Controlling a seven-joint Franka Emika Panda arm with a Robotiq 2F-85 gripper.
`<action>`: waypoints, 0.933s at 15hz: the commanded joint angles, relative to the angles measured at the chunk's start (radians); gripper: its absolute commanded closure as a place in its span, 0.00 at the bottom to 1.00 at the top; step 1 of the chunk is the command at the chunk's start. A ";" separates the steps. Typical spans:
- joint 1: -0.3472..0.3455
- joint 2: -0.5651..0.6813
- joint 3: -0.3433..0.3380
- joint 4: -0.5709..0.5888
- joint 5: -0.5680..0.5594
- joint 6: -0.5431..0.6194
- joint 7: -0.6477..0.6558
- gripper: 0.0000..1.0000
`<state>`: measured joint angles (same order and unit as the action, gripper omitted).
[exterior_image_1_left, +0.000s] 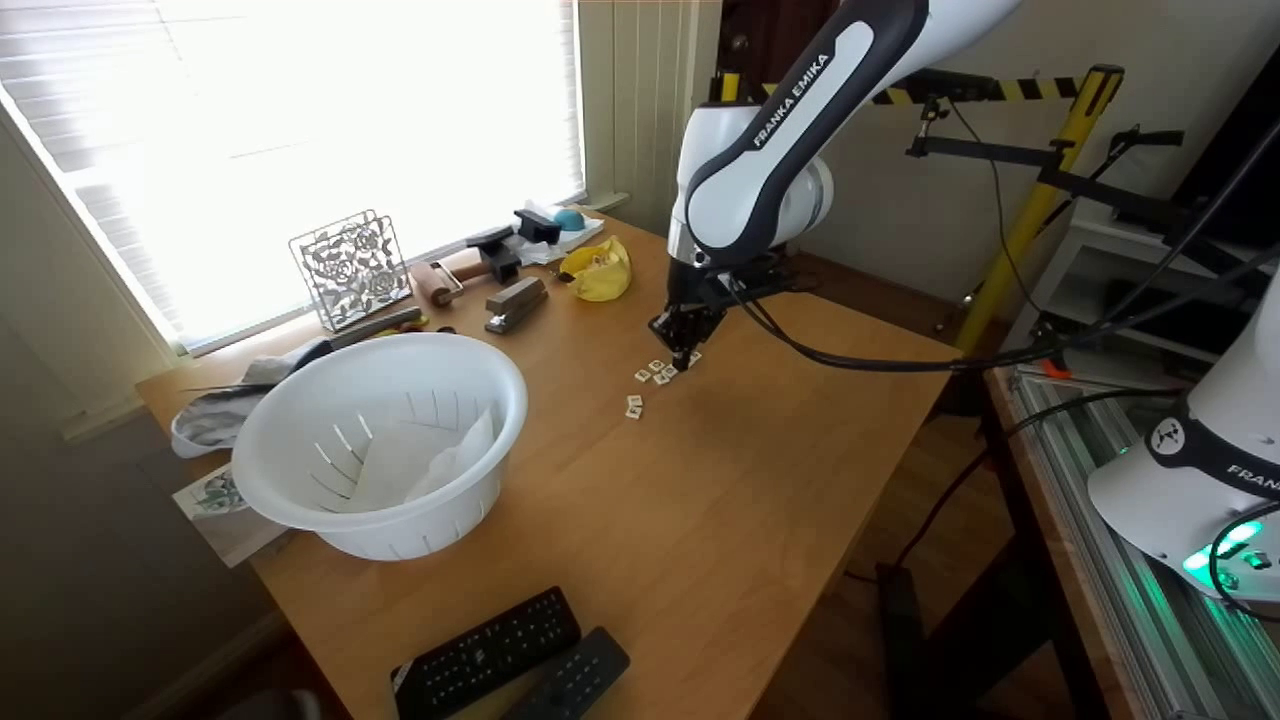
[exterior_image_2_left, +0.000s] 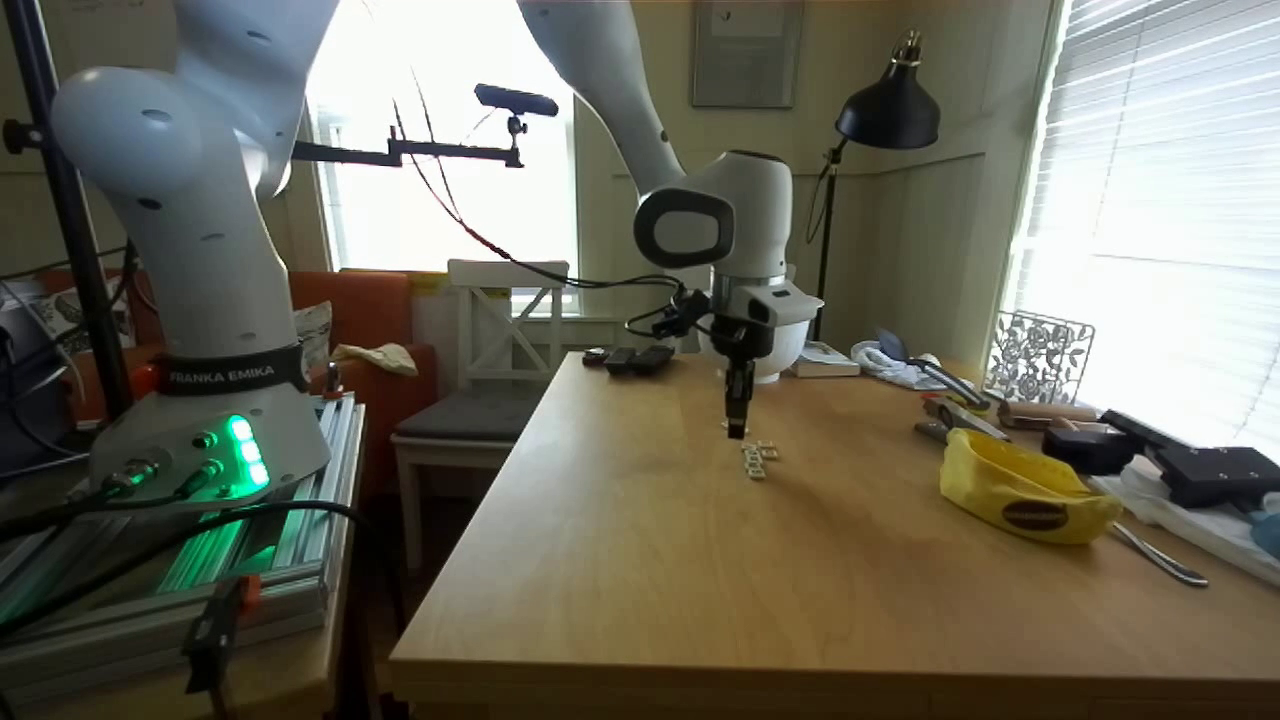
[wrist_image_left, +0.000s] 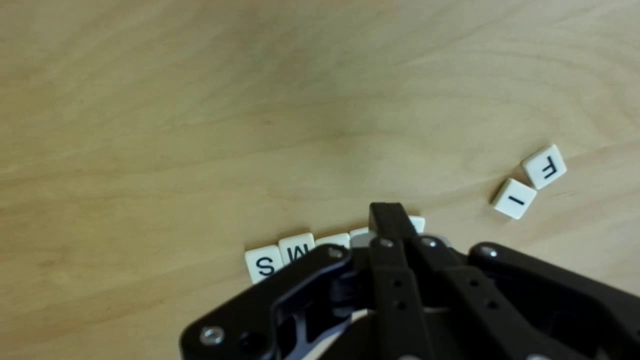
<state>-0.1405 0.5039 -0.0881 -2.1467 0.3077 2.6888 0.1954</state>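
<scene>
My gripper (wrist_image_left: 392, 215) is shut, its black fingers together with nothing seen between them. It points down over a row of small white letter tiles, covering part of the row in the wrist view. An S tile (wrist_image_left: 261, 262) lies at the row's left end, beside a tile with a partly covered letter (wrist_image_left: 296, 243). A corner of another tile (wrist_image_left: 418, 223) shows right of the fingertips. Apart to the right, an I tile (wrist_image_left: 515, 199) touches an F tile (wrist_image_left: 545, 166). In both exterior views the gripper (exterior_image_1_left: 681, 362) is right at the tiles (exterior_image_2_left: 753, 464); whether it touches one I cannot tell.
A white slotted basket (exterior_image_1_left: 400, 540) and black remotes (exterior_image_1_left: 490, 650) stand on the wooden table (exterior_image_1_left: 700, 560). Along the window side are a stapler (exterior_image_1_left: 515, 303), a yellow pouch (exterior_image_2_left: 1030, 490) and a metal rack (exterior_image_1_left: 352, 270). A black cable (exterior_image_1_left: 880, 365) hangs from the arm.
</scene>
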 joint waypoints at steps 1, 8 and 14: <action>0.002 -0.005 -0.010 -0.015 -0.004 0.029 0.023 1.00; -0.002 0.019 -0.034 -0.003 -0.024 0.044 0.010 1.00; -0.013 0.040 -0.028 0.012 -0.017 0.061 -0.004 1.00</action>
<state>-0.1434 0.5258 -0.1216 -2.1452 0.3065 2.7249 0.1953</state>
